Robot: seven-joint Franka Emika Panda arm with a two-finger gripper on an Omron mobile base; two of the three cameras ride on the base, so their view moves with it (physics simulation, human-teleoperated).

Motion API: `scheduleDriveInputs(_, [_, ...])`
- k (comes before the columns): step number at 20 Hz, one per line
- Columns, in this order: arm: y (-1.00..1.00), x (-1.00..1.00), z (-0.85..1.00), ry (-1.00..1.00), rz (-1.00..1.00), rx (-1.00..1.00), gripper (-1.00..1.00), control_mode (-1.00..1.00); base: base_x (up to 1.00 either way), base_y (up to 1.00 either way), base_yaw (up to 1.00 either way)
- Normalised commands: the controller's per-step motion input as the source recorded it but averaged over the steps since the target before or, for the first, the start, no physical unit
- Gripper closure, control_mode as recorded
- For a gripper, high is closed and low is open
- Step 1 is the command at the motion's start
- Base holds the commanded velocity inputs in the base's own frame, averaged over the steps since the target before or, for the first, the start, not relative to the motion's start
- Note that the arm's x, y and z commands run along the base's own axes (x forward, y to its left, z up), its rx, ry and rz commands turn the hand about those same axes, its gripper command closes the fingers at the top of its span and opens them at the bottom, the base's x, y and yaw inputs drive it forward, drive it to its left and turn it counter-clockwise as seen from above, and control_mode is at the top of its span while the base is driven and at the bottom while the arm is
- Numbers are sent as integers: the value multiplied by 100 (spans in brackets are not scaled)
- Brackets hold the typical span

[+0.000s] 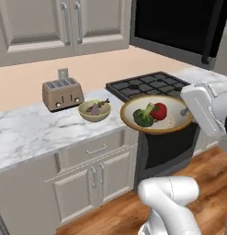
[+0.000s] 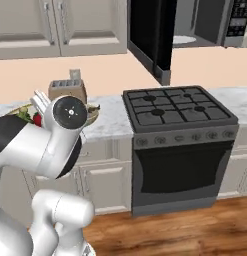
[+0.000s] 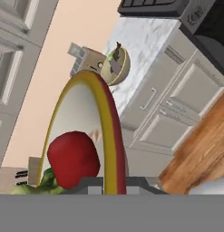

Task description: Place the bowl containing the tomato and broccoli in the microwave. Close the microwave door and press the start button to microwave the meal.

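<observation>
Shallow tan-gold bowl (image 1: 157, 114) w/ red tomato (image 1: 159, 110), green broccoli (image 1: 143, 116) is being held by rim, fingers clamped; tilting risks spill.

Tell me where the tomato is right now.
The tomato lies in the bowl, right of the broccoli, held up before the stove in the left base view.

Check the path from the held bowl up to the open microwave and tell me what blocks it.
The microwave door blocks it. The bowl hangs in front of the stove, the microwave door is swung open, and the cavity with its plate is bare.
</observation>
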Motion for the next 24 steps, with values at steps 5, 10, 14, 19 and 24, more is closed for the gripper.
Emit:
scheduleDriveInputs(5, [0, 0, 0, 0, 0, 0, 100, 100, 5, -47, -67])
scheduleDriveInputs(10, [0, 0, 0, 0, 0, 0, 100, 100, 29, -51, -66])
scheduleDriveInputs(14, [0, 0, 0, 0, 0, 0, 100, 100, 34, -57, -61])
scheduleDriveInputs(19, [0, 0, 0, 0, 0, 0, 100, 100, 56, -33, -51])
scheduleDriveInputs(24, [0, 0, 0, 0, 0, 0, 100, 100, 82, -7, -26])
